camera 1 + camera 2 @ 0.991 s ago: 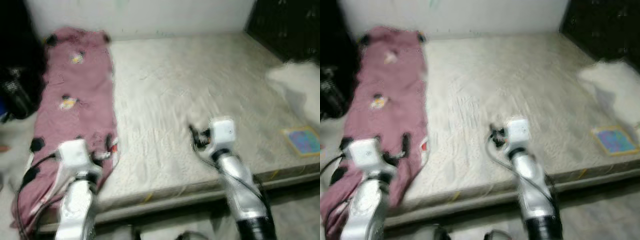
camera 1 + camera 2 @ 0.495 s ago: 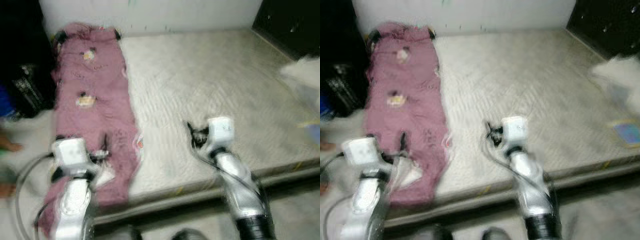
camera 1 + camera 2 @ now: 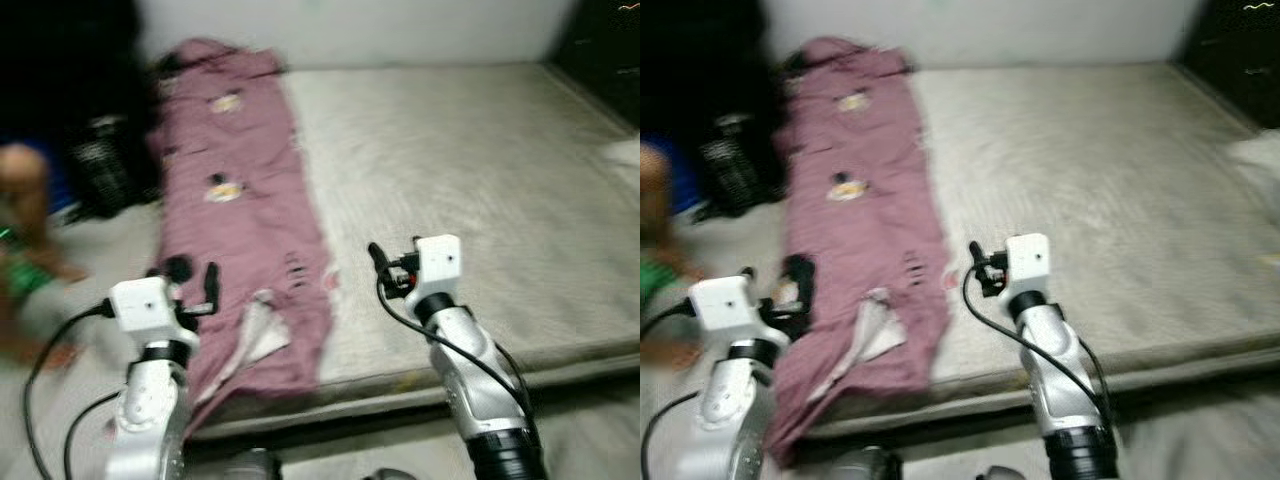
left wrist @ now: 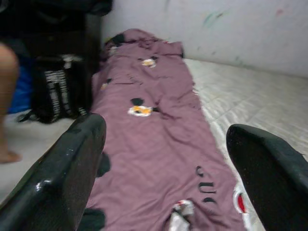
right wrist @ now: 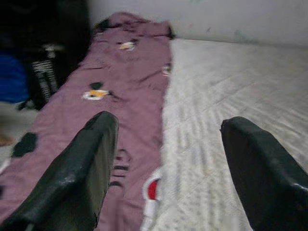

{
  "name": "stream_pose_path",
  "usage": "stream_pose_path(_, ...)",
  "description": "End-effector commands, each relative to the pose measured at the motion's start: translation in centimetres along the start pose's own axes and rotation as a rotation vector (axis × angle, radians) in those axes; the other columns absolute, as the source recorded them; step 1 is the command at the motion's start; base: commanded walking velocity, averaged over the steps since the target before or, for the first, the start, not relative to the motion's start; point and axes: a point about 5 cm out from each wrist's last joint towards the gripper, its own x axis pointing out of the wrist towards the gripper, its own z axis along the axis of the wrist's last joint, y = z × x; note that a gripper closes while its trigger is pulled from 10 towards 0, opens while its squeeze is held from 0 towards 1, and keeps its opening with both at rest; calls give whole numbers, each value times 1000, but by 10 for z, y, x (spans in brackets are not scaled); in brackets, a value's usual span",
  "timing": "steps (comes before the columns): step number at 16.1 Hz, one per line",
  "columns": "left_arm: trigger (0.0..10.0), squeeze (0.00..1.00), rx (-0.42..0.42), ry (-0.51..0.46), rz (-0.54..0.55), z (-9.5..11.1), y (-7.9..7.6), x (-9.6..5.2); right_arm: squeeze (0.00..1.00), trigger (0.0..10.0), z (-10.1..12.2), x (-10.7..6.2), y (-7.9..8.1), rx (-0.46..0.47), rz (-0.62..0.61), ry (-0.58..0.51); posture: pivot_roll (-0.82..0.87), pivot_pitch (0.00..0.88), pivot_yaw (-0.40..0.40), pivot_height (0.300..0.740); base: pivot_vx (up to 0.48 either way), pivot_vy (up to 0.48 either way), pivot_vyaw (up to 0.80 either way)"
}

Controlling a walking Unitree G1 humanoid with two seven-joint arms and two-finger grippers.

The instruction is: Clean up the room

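A long mauve blanket (image 3: 245, 190) with small printed patches lies along the left side of a grey quilted mattress (image 3: 480, 150), its near end hanging over the front edge. My left gripper (image 3: 195, 278) hovers open just above that near end, left of the blanket's folded corner. In the left wrist view the blanket (image 4: 154, 125) stretches away between the wide-apart fingers (image 4: 62, 178). My right gripper (image 3: 386, 268) is open over the mattress, just right of the blanket's edge. Nothing sits between either pair of fingers.
A black bag with a striped item (image 3: 100, 165) stands on the floor left of the mattress. A person's leg (image 3: 25, 200) shows at the far left. Something white (image 3: 625, 150) lies at the right edge, below dark furniture (image 3: 605, 40). A pale wall closes the back.
The camera has swung left, so the blanket and mattress now sit further right in the picture. The colourful book has left the frame. Both arms have moved with the camera.
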Motion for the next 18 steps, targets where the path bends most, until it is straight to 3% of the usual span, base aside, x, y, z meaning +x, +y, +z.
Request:
stream_pose_path(1, 10000, 0, 10, 4, 4, 0, 1, -1, 0, 10000, 3, 1, 0, -7, -5, -8, 40, 49, -10, 740, 0, 0, 800)
stream_pose_path(3, 10000, 0, 10, 3, 3, 0, 1, -1, 0, 10000, 2, 1, 0, -5, -5, -6, 40, 49, -10, 740, 0, 0, 800)
stream_pose_path(9, 10000, 0, 8, 7, 5, 0, 1, -2, 0, 10000, 4, 3, 0, -10, 4, -4, 47, 49, -14, 740, 0, 0, 67)
stream_pose_path(18, 10000, 0, 44, 2, 5, 5, 1, -2, 0, 10000, 10, 7, 0, 14, 13, -19, 52, 65, -12, 740, 0, 417, 0)
